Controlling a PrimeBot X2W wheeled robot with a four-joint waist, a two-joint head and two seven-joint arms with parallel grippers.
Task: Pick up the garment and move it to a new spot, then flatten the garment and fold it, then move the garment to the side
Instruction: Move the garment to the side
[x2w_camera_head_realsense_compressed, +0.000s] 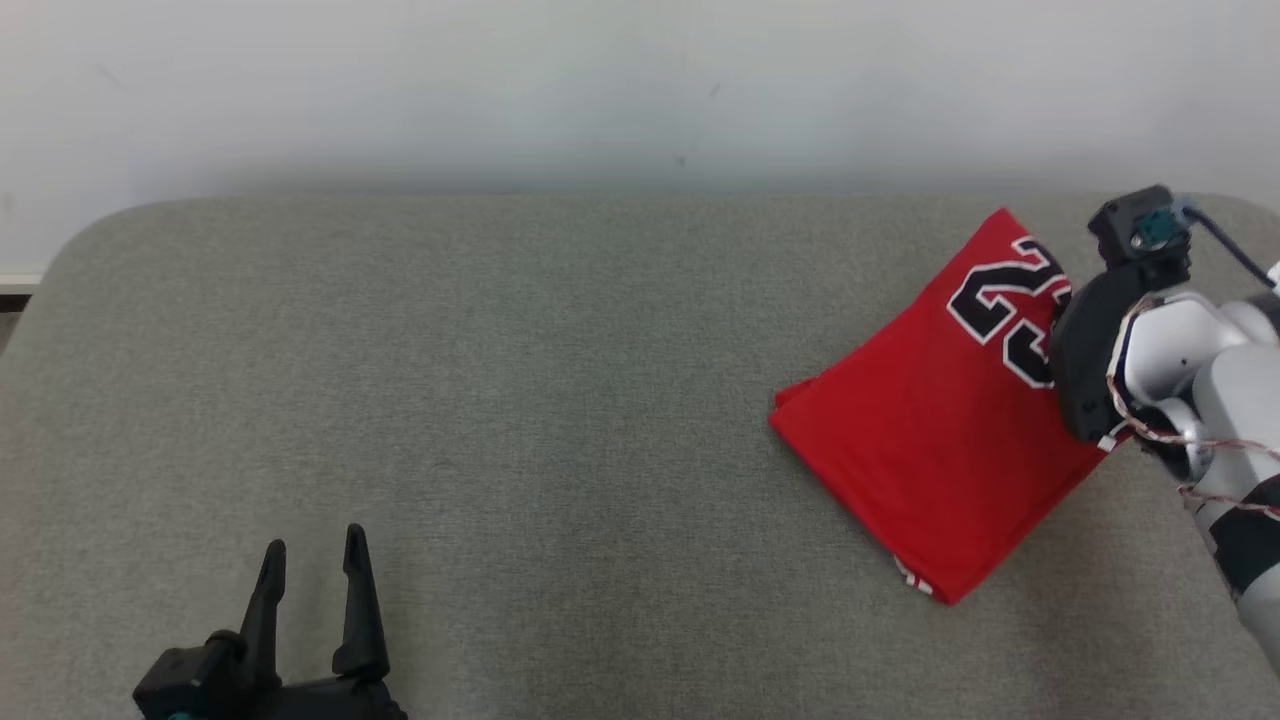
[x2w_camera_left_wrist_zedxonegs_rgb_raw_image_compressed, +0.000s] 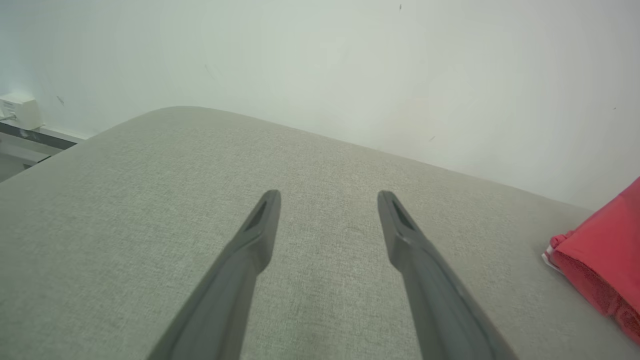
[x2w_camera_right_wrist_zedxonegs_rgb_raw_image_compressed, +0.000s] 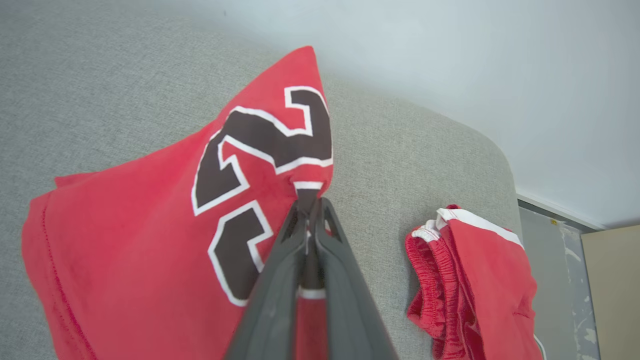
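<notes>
The red jersey-knit garment with a large black number outlined in white (x2w_camera_head_realsense_compressed: 930, 430) lies folded into a rough rectangle on the right part of the grey woven-fabric tabletop with rounded corners (x2w_camera_head_realsense_compressed: 500, 400), turned so that its corners point toward the wall, the front edge and the sides. The number sits on the half nearer the plain white wall (x2w_camera_head_realsense_compressed: 600, 90); the other half is bare red cloth. A stitched hem runs along its left side in the right wrist view, and a bit of white trim peeps out at the corner nearest the robot in the head view. Its layers slope up to the right gripper, with one fold line showing at the left corner.

The right gripper (x2w_camera_right_wrist_zedxonegs_rgb_raw_image_compressed: 310, 200) has its two long dark fingers pressed together, pinching the garment's edge right beside the number, where the cloth puckers around the tips. In the head view the wrist covers that edge of the garment.

The left gripper (x2w_camera_head_realsense_compressed: 315, 540) stands wide apart at the lower left, holding nothing, above bare grey fabric and well apart from the garment.

A second red piece with white trim and a gathered waistband (x2w_camera_right_wrist_zedxonegs_rgb_raw_image_compressed: 465, 280) lies bunched near the tabletop's rounded corner, just beside the garment without touching it
</notes>
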